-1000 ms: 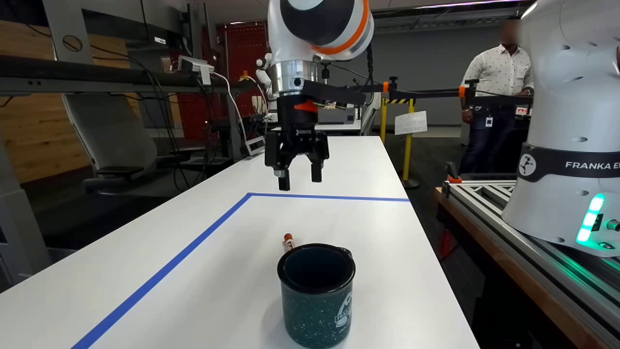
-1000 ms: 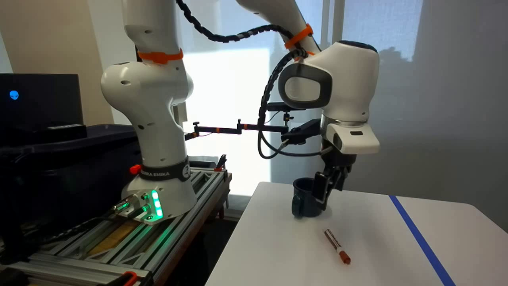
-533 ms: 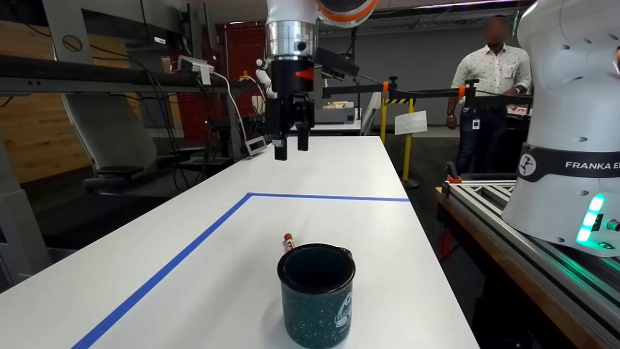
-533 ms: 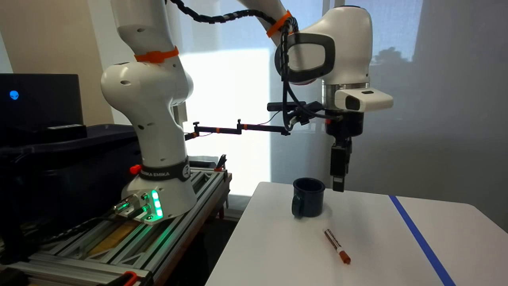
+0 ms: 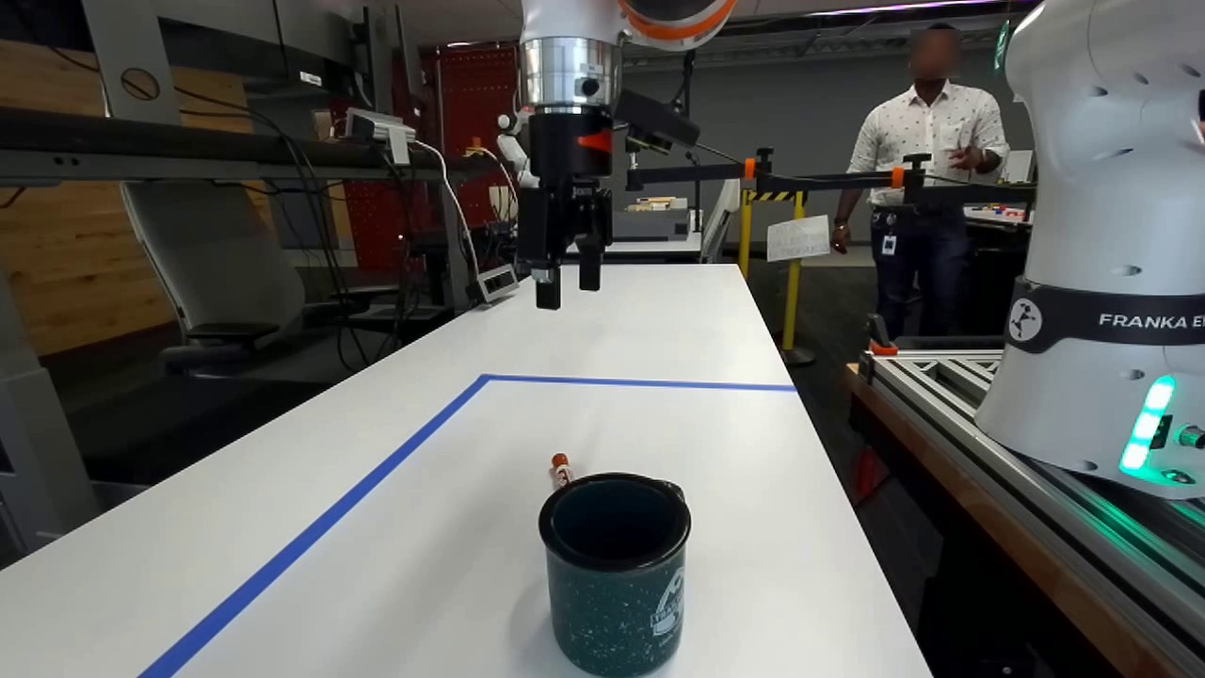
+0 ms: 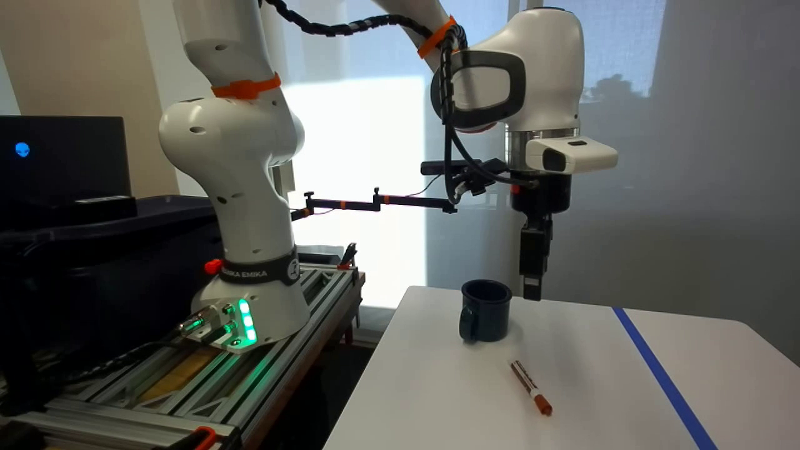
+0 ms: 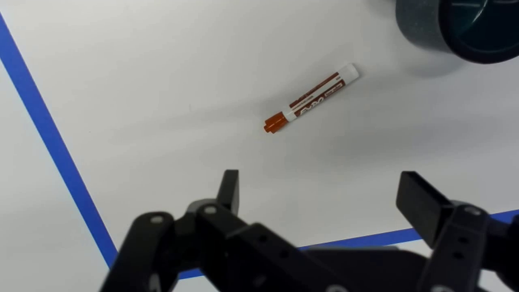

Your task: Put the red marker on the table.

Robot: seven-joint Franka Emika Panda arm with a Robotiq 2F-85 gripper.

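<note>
As I observe in an exterior view, the gripper (image 5: 569, 287) hangs above the table (image 5: 697, 424), jaws apart, released; the cup (image 5: 617, 603) partly hides the red marker (image 5: 562, 470). In an exterior view, the red marker (image 6: 530, 387) lies flat, farther than the cup from the table's far left corner. In the wrist view, it lies between cup and blue tape line (image 7: 47, 129).

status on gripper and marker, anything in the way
Gripper open, empty, above table. Red marker lying on table, ungripped. Teal cup near marker's white end, apart, might crowd approach.
</note>
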